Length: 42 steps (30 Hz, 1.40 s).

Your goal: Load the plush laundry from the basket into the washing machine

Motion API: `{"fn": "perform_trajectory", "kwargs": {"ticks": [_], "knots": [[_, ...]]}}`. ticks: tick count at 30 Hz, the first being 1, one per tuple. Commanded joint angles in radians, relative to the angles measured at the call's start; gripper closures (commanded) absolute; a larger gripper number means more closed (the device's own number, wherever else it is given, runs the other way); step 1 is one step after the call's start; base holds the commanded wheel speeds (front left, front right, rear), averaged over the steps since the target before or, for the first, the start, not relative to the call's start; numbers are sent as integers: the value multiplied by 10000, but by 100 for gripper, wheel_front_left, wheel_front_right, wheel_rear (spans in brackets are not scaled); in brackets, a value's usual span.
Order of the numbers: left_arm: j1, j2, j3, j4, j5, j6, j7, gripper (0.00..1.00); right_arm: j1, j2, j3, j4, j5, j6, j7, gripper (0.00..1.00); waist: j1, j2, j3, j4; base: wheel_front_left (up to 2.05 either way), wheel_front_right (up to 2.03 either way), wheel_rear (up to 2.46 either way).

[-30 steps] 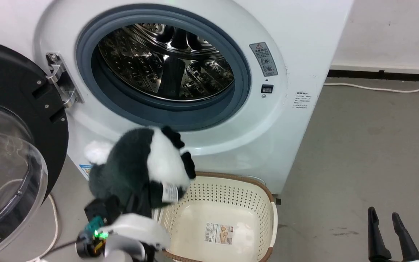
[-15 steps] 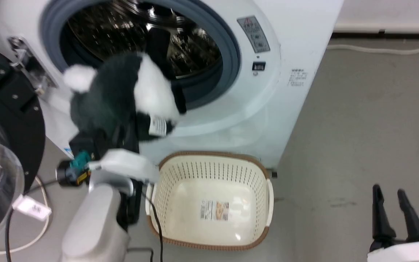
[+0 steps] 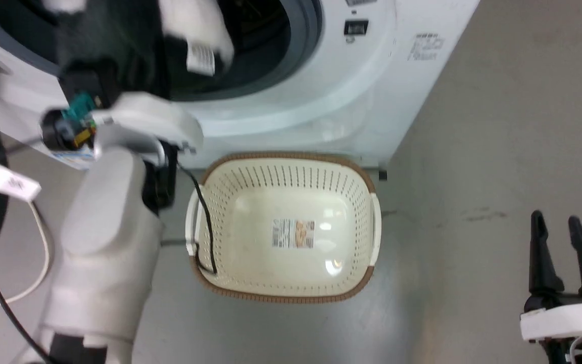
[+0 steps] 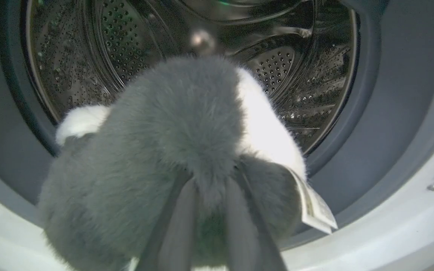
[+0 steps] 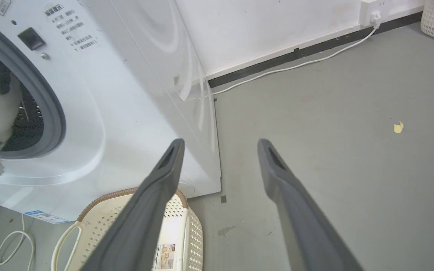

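Black-and-white plush laundry [image 4: 171, 150], clamped in the left gripper [image 4: 213, 177], hangs at the lower porthole edge of the washing machine [image 4: 390, 233]; the next move likely calls for advancing into the drum [image 4: 119, 49], then release. Right gripper [image 5: 219, 145] spread, idle

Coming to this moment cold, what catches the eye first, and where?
The fluffy black-and-white plush laundry sits mid-frame in the left wrist view, pinched by the left gripper at the grey-gasketed porthole of the large white front-loading washing machine. In the head view, the oval cream perforated plastic basket on the floor before it holds no laundry; the right gripper hangs open at lower right.
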Motion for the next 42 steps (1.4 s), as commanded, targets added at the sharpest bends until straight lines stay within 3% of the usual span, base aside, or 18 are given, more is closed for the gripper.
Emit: {"fn": "perform_trajectory", "kwargs": {"ticks": [1,9,25,36,38,42], "knots": [[-262,58,52,-2,83,-39,-66,100,-158,16,-30,-87,-66,-7,21,0,-2,0,410,-118,0,0,0],[-2005,358,275,419,383,-52,-66,100,-438,-111,-123,-735,-69,-7,213,0,-2,0,1620,-410,0,0,0],[-5548,1518,286,904,940,24,163,100,-450,-187,-304,-1848,146,-7,292,0,-2,0,3824,-1082,0,0,0],[-6797,1477,330,1342,765,125,292,100,-357,-216,-357,-2248,226,-7,288,0,-2,0,4444,-1151,0,0,0],[-6878,1404,309,1562,714,130,348,0,-370,-219,-368,-2267,226,-7,301,0,-2,0,4461,-1137,0,0,0],[-6995,1332,283,1941,613,65,330,0,-400,-216,-360,-2258,211,-7,318,0,-2,0,4438,-1118,0,0,0]]}}
